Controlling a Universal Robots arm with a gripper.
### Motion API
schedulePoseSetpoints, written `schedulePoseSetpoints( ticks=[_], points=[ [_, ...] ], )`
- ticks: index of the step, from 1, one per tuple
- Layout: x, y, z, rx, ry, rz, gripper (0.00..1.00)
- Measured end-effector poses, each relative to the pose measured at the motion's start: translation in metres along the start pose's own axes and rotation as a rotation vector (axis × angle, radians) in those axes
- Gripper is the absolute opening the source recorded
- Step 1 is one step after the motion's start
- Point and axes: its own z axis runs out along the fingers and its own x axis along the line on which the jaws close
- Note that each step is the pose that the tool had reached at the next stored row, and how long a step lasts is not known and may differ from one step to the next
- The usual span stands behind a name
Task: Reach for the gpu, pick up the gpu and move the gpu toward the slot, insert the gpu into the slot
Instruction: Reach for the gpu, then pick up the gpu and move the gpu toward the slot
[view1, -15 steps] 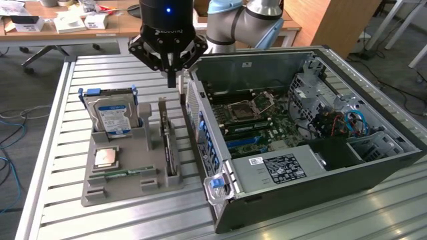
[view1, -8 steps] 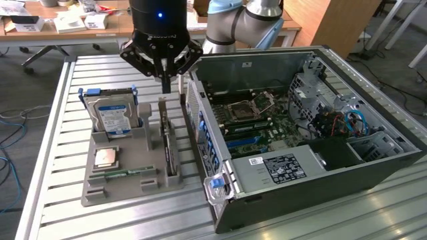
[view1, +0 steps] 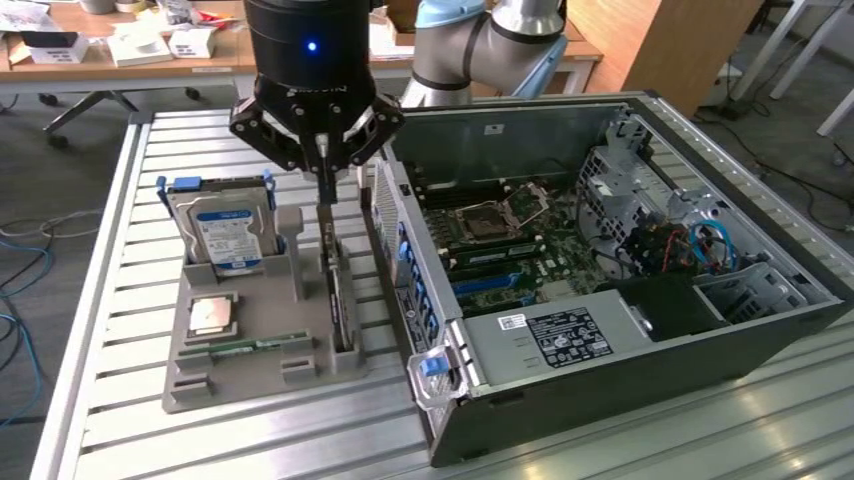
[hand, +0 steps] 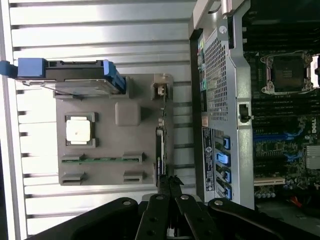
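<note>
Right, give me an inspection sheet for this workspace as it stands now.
Surface: slatted metal table, carrying a grey holder and an open computer case.
Job's things: the gpu stands on edge in the holder; the slot on the motherboard has no card in it.
Clutter: hard drive, processor chip and memory stick, all in the holder.
Grippers: the gripper hangs low over one end of the gpu; whether it touches the card cannot be told.
Cables: red and blue cables inside the case; floor cables at the exterior view's left.
Surroundings: wooden desk with boxes behind the table.
</note>
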Motion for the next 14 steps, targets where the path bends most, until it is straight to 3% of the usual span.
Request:
schedulePoseSetpoints(
  ticks=[7, 14],
  points=[
    [-0.001, -0.0170, 0.0002, 0.0001, -0.0001, 0.000, 0.13],
    [-0.001, -0.0189, 0.0002, 0.0008, -0.0001, 0.000, 0.13]
  ],
)
